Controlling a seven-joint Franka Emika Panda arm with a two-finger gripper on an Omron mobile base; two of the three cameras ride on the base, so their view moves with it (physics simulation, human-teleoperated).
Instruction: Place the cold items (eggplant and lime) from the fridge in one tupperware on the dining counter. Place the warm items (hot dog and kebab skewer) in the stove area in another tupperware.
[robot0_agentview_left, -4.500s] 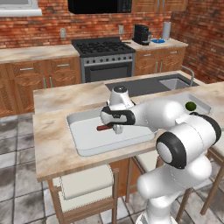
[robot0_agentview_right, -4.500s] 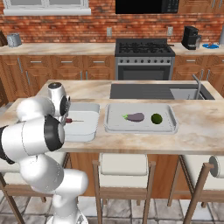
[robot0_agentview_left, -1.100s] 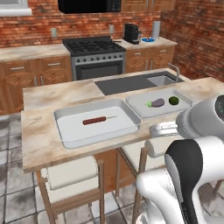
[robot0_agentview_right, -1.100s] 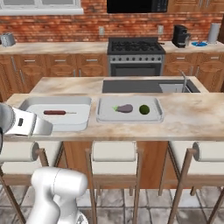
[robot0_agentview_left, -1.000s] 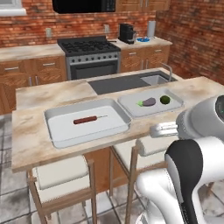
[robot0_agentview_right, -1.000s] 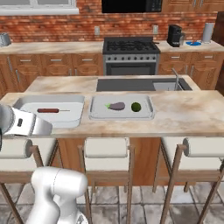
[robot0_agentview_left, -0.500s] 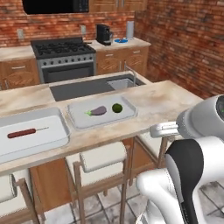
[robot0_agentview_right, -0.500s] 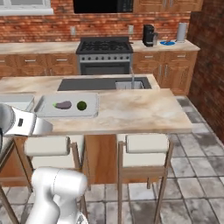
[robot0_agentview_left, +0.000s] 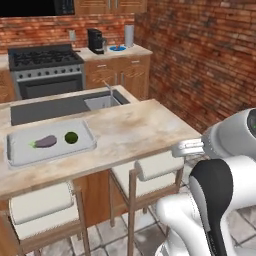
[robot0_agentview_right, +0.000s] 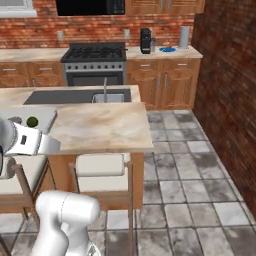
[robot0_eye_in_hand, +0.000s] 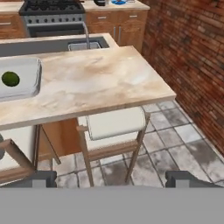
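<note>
- the dining counter is the big marble-top island and I'll place everything off it; a brick wall runs along its right end, tiled floor below
- stove sits against the back wall, well behind the counter; coffee machine on the back worktop just right of the stove
- sink is sunk into the counter's far edge, faucet sticking up beside it
- two cushioned stools tucked under the counter's near edge
- tupperware lies flat on the counter's left part, near the front edge; pale, shallow, rounded corners
- eggplant is inside that tupperware, lying on its side; lime sits just beside it to the right, not touching as far as I can see; in the hand view the lime is at the tub's right end
- claw hangs out in front of the counter, off its near edge, above the stool and floor; the tips stand wide apart with nothing between them, so it's got hold of nothing
</note>
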